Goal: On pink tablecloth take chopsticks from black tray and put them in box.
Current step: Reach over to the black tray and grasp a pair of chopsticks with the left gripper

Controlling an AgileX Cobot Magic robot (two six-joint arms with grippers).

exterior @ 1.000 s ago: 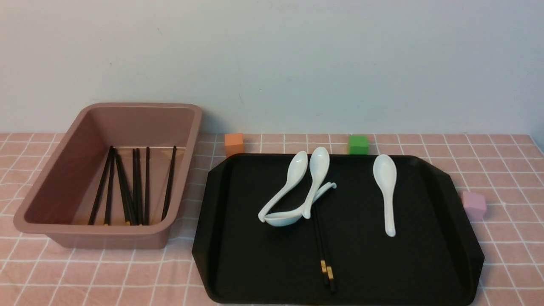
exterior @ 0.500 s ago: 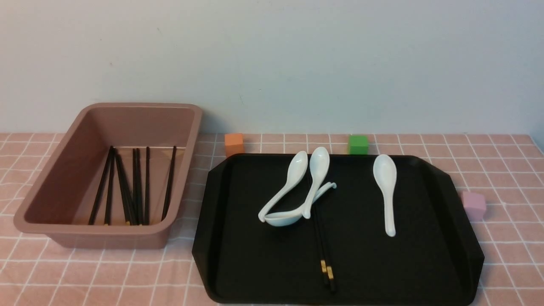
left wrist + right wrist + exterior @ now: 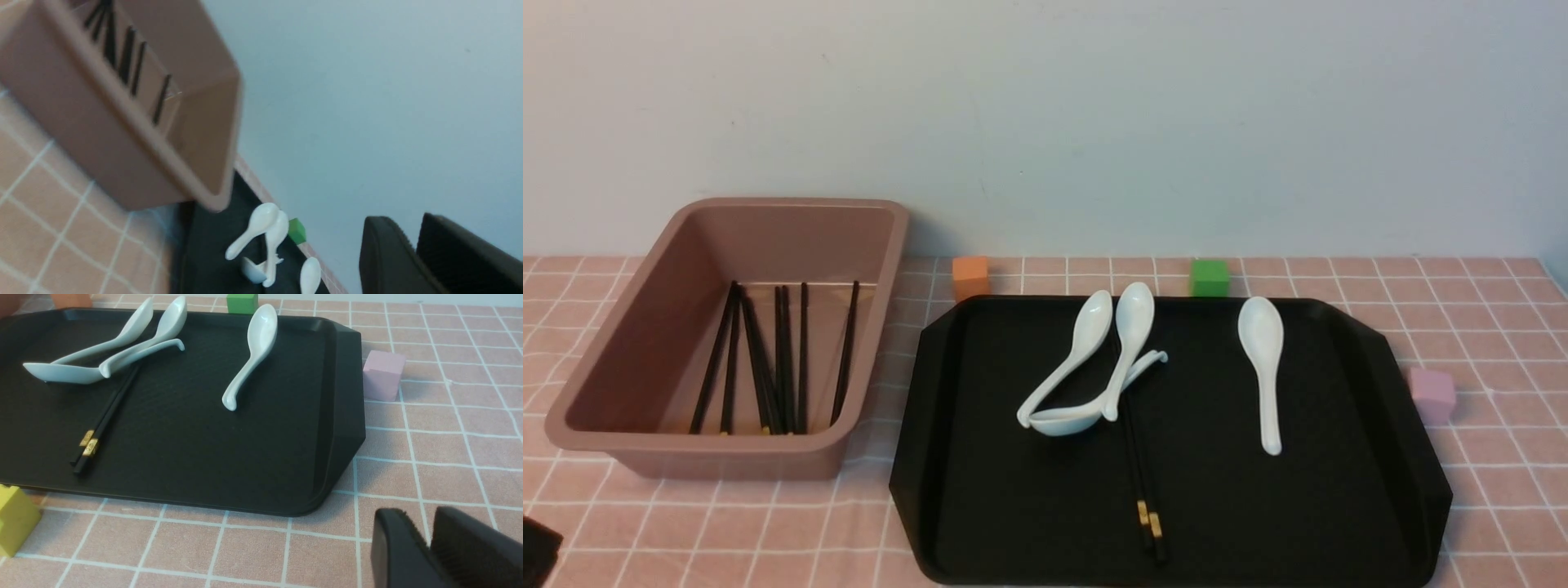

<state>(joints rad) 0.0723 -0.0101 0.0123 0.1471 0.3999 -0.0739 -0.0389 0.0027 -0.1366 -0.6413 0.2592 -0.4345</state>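
Note:
On the pink tablecloth, a pair of black chopsticks with gold bands lies on the black tray, its far end under white spoons. It also shows in the right wrist view. The pink-brown box stands left of the tray and holds several chopsticks. My left gripper is closing and empty, raised and near the box's front. My right gripper is partly open and empty over the cloth, off the tray's near right corner.
Three white spoons lie tangled over the chopsticks; another spoon lies to their right. Orange and green cubes sit behind the tray, a pink cube to its right, and a yellow cube at its front.
A dark part of my left arm has come into the lower left corner of the front view. Nothing on the table has moved.

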